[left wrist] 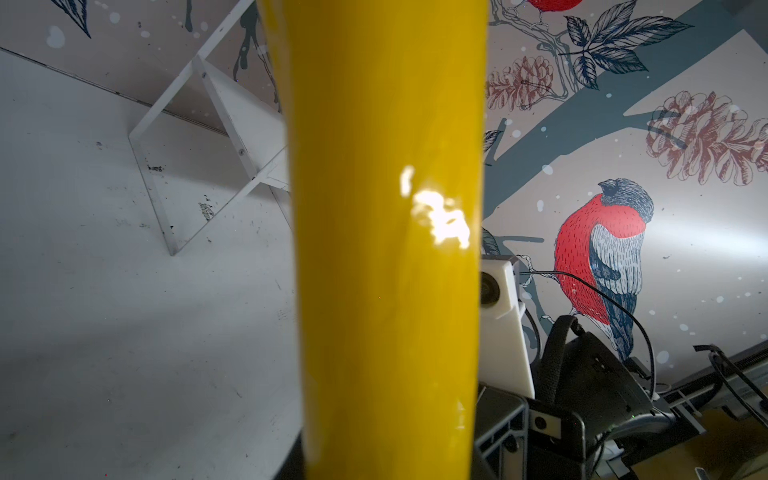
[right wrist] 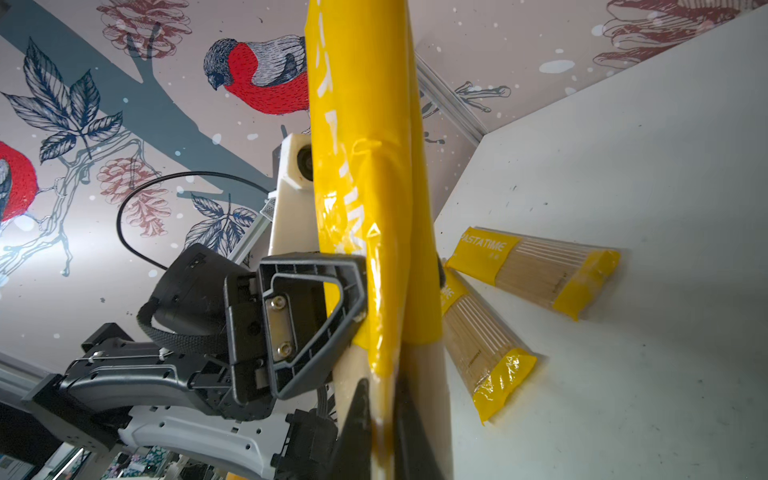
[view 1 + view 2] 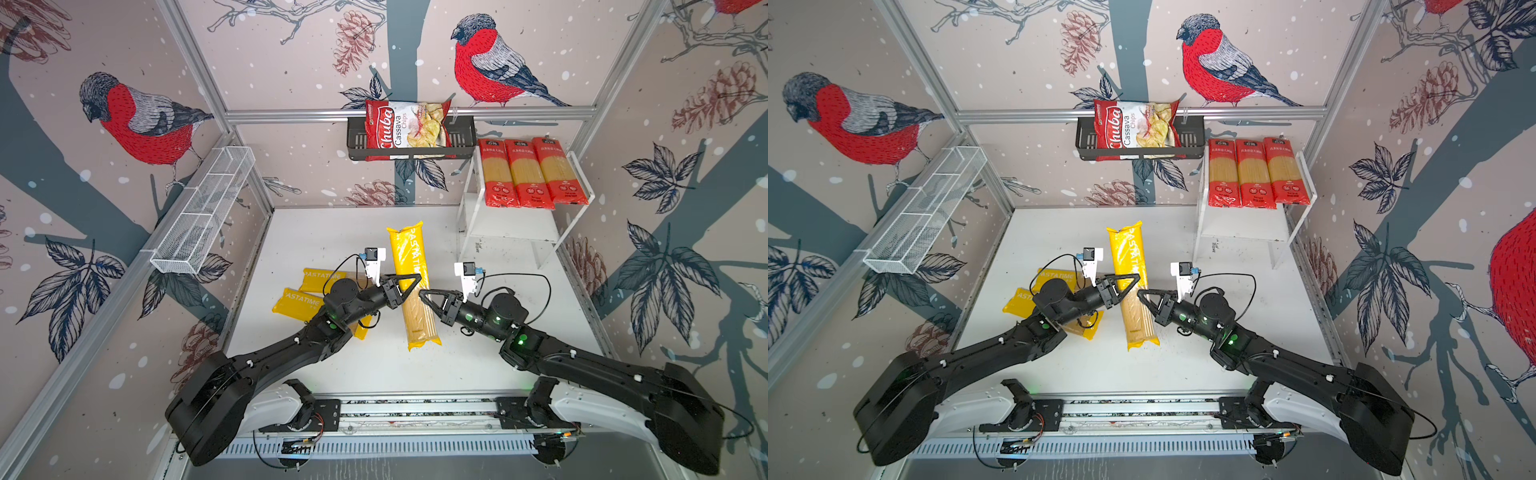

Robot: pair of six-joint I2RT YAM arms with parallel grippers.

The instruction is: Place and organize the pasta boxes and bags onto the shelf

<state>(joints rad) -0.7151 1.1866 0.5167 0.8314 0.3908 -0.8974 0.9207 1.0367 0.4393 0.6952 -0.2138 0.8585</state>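
A yellow-ended PASTATIME pasta pack [image 3: 409, 257] [image 3: 1127, 249] hangs above the table's middle, held from both sides. My left gripper [image 3: 411, 283] [image 3: 1131, 283] is shut on it from the left; the pack [image 1: 386, 208] fills the left wrist view and hides the jaws. My right gripper [image 3: 424, 296] [image 2: 384, 436] is shut on the pack's back seam. Two more yellow packs [image 3: 320, 277] [image 3: 297, 305] [image 2: 536, 270] [image 2: 486, 349] lie on the table under the left arm. Three red-ended packs [image 3: 530, 174] lie side by side on the top board of the white shelf [image 3: 511, 226] [image 3: 1241, 226] at the back right.
A Chuba chips bag [image 3: 405, 129] stands in the black wall basket [image 3: 461, 141] at the back. A long white wire basket [image 3: 203, 212] hangs on the left wall. The arms' mounting rail [image 3: 415, 411] runs along the front edge.
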